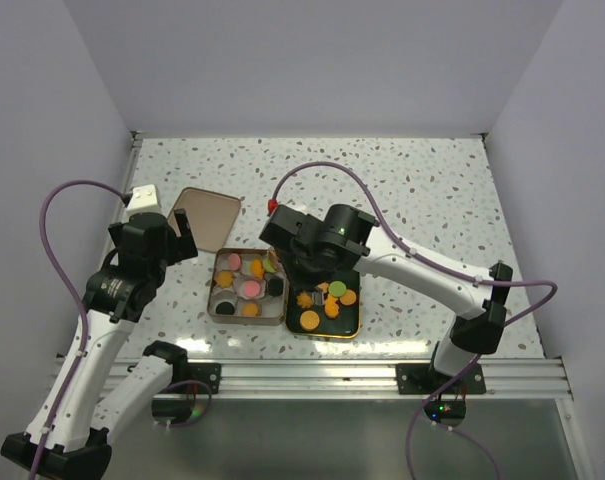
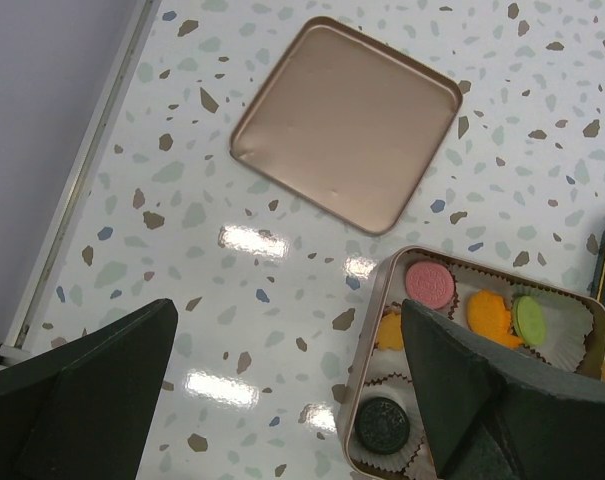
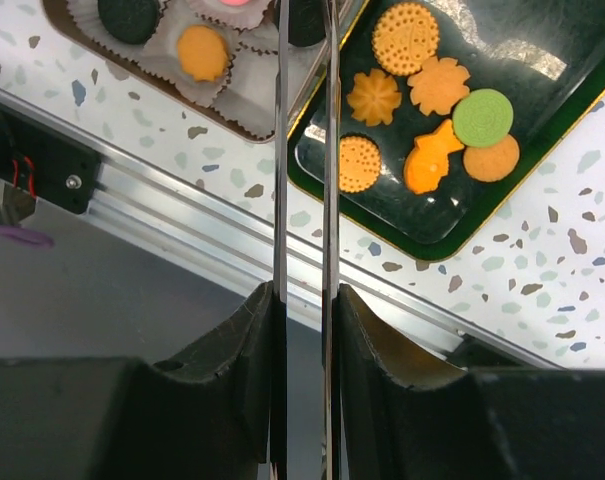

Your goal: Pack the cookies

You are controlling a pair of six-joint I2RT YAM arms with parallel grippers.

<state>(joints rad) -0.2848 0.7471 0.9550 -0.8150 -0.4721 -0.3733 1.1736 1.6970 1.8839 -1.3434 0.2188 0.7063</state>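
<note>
My left gripper [image 2: 287,310] has its jaws wide apart over the table [image 2: 282,260], beside the tin [image 2: 366,350]. The blades of my right gripper [image 3: 304,40] stand close together, but the tips are out of sight, so I cannot tell whether they grip anything. The cookies [image 3: 438,85] lie in the tin and the tray [image 3: 402,215].

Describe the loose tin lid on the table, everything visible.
The lid is a shallow square with rounded corners, rose-gold metal by its look, its low rim turned up, nothing in it. It lies flat on the speckled table, skewed, just beyond the tin with a gap between; only the table touches it.
</note>
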